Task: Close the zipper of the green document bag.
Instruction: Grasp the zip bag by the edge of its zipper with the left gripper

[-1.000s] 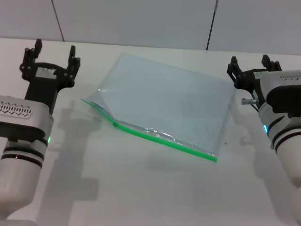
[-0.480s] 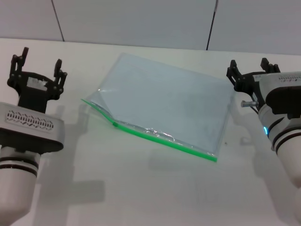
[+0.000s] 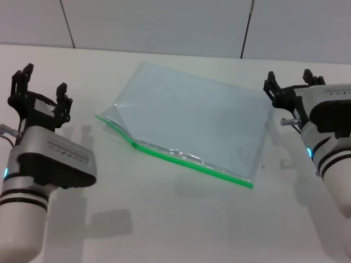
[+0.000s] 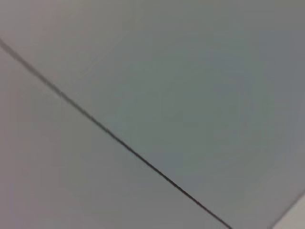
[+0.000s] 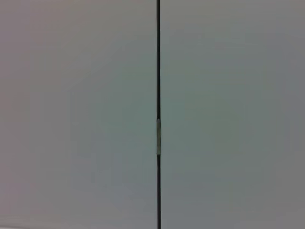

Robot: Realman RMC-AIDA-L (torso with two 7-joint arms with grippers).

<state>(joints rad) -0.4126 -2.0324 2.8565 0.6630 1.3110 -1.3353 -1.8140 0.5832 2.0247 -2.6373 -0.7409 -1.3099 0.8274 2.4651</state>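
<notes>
The green document bag [image 3: 197,118] lies flat on the white table, a translucent pale blue-grey pouch turned at an angle. Its zipper [image 3: 192,163] is the bright green strip along the near long edge; toward the left end the strip gapes and the corner lifts. My left gripper [image 3: 40,93] is raised to the left of the bag, open and holding nothing. My right gripper [image 3: 289,83] hovers by the bag's far right corner, open and holding nothing as well. Both wrist views show only wall panels.
The white table [image 3: 181,219] spreads under and around the bag. A grey panelled wall [image 3: 164,24] with dark seams rises behind it. Each wrist view shows one dark seam [image 4: 109,133] [image 5: 157,71] in that wall.
My left arm has swung, its wrist body turning toward the bag and its gripper shifting left and slightly nearer. The right arm and the bag have stayed put.
</notes>
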